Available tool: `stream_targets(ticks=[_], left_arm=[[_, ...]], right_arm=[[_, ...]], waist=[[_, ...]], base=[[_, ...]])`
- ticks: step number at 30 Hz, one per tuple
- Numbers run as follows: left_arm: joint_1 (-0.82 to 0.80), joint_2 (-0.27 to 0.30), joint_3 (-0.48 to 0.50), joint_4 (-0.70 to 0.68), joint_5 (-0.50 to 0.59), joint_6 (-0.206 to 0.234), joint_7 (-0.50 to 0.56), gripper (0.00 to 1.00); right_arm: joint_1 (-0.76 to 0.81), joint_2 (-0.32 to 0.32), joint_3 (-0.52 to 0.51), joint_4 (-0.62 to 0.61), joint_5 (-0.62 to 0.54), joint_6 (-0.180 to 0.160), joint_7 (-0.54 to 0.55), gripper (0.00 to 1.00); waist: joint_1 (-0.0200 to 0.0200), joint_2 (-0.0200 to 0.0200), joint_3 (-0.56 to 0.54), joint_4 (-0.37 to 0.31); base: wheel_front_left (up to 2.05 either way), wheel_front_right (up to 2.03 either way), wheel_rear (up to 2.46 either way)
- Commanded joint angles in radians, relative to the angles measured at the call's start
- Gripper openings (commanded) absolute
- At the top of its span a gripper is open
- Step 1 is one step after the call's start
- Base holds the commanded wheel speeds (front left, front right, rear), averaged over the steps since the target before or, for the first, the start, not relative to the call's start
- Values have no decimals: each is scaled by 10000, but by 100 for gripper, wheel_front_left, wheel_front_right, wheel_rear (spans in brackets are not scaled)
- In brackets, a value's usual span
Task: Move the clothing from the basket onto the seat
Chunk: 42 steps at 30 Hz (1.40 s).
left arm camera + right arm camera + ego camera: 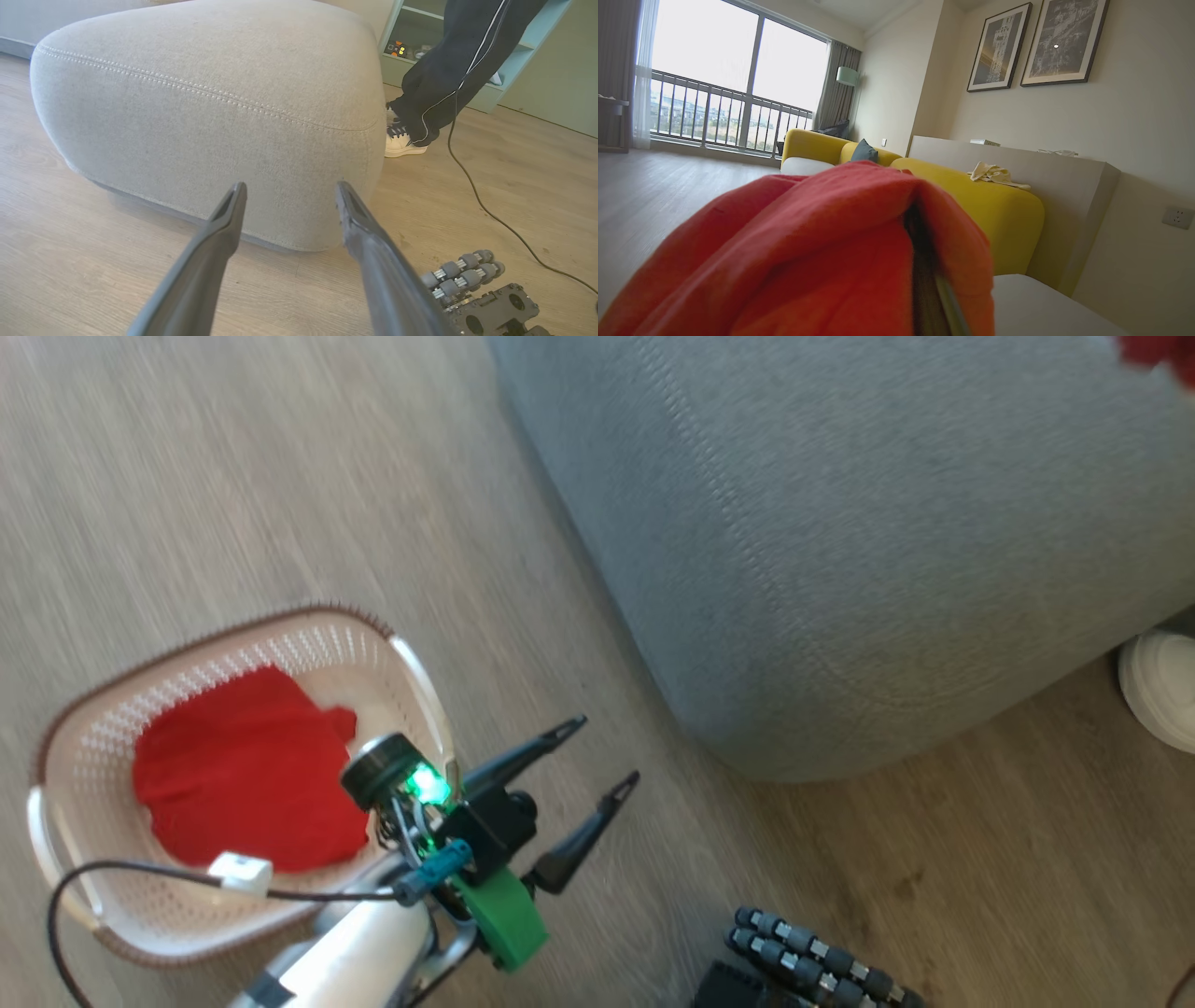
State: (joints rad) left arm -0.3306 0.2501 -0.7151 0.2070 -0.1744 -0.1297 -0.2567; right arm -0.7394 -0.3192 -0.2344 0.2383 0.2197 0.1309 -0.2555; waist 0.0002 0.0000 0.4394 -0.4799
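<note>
The cream basket [65, 775] stands on the floor at the lower left, with one red garment [243, 770] lying flat inside it. My left gripper [607, 747] hovers open and empty just right of the basket, its fingers pointing at the grey seat [840, 523]. In the left wrist view the open left gripper [290, 186] faces the seat's rounded corner [210, 93]. The second red garment [822, 252] is bunched over my right gripper, whose dark finger [924, 284] shows in a fold. A red scrap [1158, 355] shows above the seat's far right.
A person stands beside the seat: a dark trouser leg [439, 70] and a white shoe [404, 142], the shoe [1162, 695] also at the right edge. A black cable [481, 196] trails over the wood floor. My wheeled base [822, 961] sits below. A yellow sofa [980, 210] lies ahead.
</note>
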Motion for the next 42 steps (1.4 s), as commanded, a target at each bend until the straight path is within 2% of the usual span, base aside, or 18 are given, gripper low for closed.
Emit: stream_targets(ticks=[1,8,16,22,26,36,42], left_arm=[[-409,219,156,-409,71,-10,-51,100],[-939,572,-383,-533,80,-10,-51,100],[-1231,702,-539,-651,139,-10,-51,100],[-1349,733,-414,-751,229,-10,-51,100],[-1402,674,-425,-815,301,-10,-51,100],[-1397,591,-320,-837,341,-10,-51,100],[-1306,582,-284,-885,327,-10,-51,100]], right_arm=[[-645,-296,-172,-26,179,-2,-63,0],[-2507,-1064,-922,1515,285,-2,-63,0],[-3628,-1749,-1506,3217,182,-2,-63,0],[-4161,-1689,-1854,4424,-113,-2,-63,0],[-4223,-1621,-2143,5206,-816,-2,-63,0],[-4092,-1674,-3041,7279,-1960,-2,-63,0],[-4106,-2098,-4143,9061,-2710,-2,-24,0]], waist=[[-2,0,878,378],[-2,0,1814,1080],[-2,0,2502,1819],[-2,0,2926,2263],[-2,0,3139,2495],[-2,0,3180,2563],[-2,0,3077,2548]], base=[[0,0,0],[0,0,0],[0,0,0],[0,0,0],[0,0,0],[0,0,0],[0,0,0]])
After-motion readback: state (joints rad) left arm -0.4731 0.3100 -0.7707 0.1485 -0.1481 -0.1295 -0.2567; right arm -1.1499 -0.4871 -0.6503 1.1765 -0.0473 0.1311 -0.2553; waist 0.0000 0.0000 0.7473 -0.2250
